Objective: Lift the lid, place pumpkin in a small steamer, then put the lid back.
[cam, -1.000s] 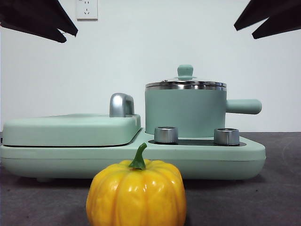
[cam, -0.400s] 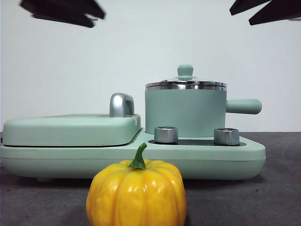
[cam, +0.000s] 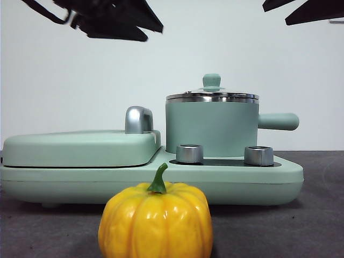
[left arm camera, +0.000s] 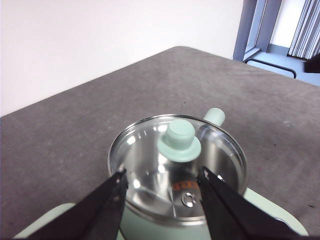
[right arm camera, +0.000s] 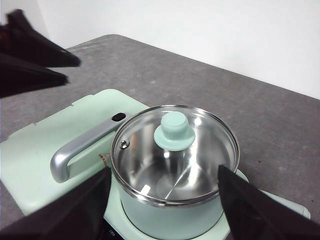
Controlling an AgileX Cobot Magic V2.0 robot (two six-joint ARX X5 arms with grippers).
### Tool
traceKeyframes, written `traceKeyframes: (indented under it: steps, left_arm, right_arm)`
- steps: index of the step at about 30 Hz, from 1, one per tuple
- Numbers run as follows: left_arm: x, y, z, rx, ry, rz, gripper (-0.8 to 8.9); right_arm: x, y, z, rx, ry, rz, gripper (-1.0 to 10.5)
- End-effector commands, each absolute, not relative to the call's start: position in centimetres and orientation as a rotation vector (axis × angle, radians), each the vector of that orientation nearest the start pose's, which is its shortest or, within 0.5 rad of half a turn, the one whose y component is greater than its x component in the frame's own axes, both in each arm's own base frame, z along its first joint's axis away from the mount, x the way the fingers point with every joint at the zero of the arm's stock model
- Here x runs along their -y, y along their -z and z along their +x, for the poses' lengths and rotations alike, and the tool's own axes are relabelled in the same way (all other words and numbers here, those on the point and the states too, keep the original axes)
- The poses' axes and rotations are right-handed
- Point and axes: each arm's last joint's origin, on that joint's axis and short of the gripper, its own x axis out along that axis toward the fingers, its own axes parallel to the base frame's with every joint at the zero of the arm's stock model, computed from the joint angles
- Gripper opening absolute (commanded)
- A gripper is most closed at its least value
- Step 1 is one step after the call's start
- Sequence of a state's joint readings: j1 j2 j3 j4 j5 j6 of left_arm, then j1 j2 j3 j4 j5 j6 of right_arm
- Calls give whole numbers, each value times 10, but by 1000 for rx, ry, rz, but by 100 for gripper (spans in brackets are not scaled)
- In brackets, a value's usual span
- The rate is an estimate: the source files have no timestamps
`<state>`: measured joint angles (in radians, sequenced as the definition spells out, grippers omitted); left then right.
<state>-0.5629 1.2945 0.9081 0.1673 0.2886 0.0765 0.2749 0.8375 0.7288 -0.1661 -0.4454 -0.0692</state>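
The lid sits on the small steamer. Both claws, left gripper and right gripper, hang part open above; the pumpkin's base is cut off.

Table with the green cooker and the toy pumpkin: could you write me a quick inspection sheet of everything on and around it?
Surface: dark grey table, matte.
Job's things: lid sits closed on the small steamer; pumpkin stands upright on the table in front of the cooker, untouched.
Clutter: wide green grill unit with a steel handle; two steel dials below the steamer.
Grippers: left gripper part open, up and to the left of the lid with its knob between the jaws' line; right gripper part open, hanging higher over the steamer.
Cables: a dark loop by the arm at the front view's top left corner.
Surroundings: white wall; window frame beyond the table.
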Motion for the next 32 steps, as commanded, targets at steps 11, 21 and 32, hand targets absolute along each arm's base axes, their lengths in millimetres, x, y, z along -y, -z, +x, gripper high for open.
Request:
traceKeyframes:
  steps: [11,21,32]
  left_arm:
    - [218,-284,288,-219,915,121,233]
    - [250,-274,311,-202,951,158,233]
    - [260,-257,321,-229,956,163,232]
  right_arm:
    - [-63,-314,174,-233,-715,-30,339]
    - [-62,-314,174,-237,-697,-32,339]
    - [-62,-314,174,-239,-698,-32,339]
